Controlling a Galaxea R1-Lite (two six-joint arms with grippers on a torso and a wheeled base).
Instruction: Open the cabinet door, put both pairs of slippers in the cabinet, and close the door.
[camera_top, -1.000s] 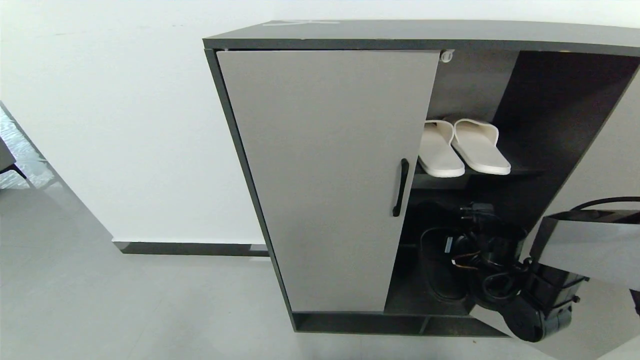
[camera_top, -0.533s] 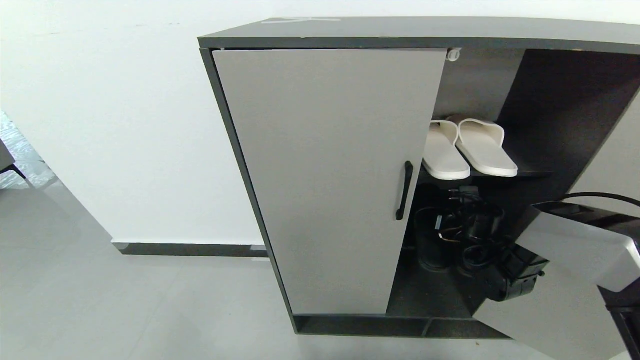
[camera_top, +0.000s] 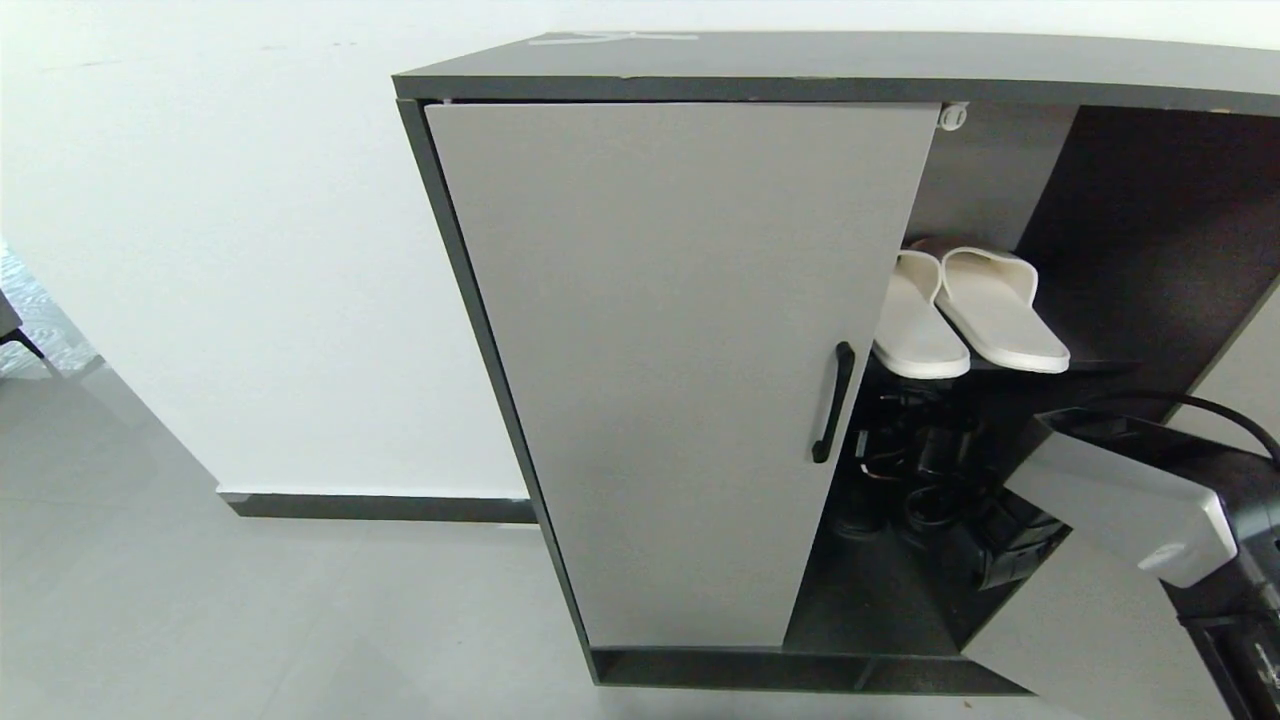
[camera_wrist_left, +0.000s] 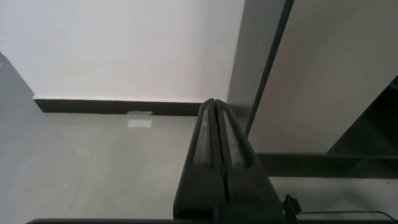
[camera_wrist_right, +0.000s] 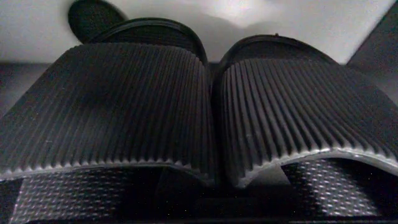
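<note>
The dark cabinet (camera_top: 800, 62) stands against the wall, its left door (camera_top: 660, 350) closed and its right door (camera_top: 1095, 640) swung open. A white pair of slippers (camera_top: 965, 312) lies side by side on the upper shelf. My right gripper (camera_top: 935, 475) is inside the dark lower compartment, shut on the black slippers (camera_top: 880, 470). Their ribbed straps (camera_wrist_right: 124, 106) sit side by side close to the right wrist camera. My left gripper (camera_wrist_left: 214, 134) is shut on nothing and hangs above the floor by the cabinet's left front corner (camera_wrist_left: 264, 93).
A black bar handle (camera_top: 833, 402) runs down the closed door's right edge. Grey tiled floor (camera_top: 250, 600) spreads to the left of the cabinet, with a dark skirting strip (camera_top: 370, 507) along the white wall. The shelf edge lies just above my right arm.
The head view has shifted slightly. My right arm has gone deeper into the lower compartment, carrying the black slippers further back under the shelf. The white slippers have stayed put.
</note>
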